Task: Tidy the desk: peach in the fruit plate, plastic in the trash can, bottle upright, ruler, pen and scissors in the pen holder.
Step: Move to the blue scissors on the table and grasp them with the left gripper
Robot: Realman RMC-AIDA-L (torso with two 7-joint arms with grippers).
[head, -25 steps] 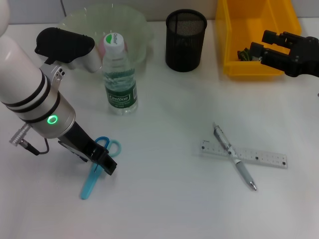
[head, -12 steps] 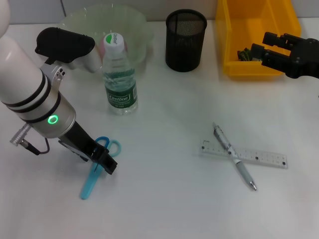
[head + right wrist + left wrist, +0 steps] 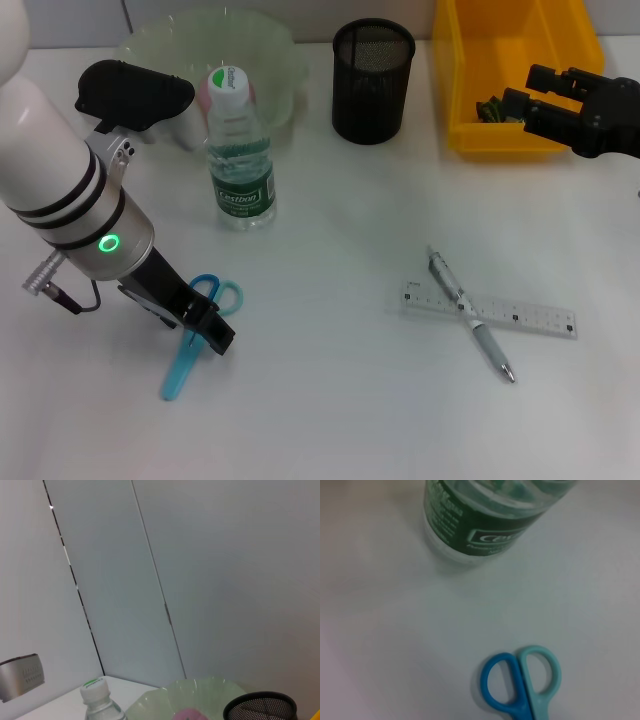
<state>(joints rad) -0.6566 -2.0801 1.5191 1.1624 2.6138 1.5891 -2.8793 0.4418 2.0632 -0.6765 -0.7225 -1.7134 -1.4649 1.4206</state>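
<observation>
Straddling the blue scissors [image 3: 198, 331] flat on the tabletop [image 3: 330, 400], the left hand [image 3: 205, 330] sits low for a pickup, fingers open, while the right hand [image 3: 525, 95] waits spread beside the yellow bin [image 3: 470, 70].

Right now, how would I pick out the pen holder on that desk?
Look along the far edge of the white desk, between the pale green fruit plate and the yellow bin. The pen holder stands upright there: a black wire-mesh cup, the only dark, round, see-through container.
</observation>
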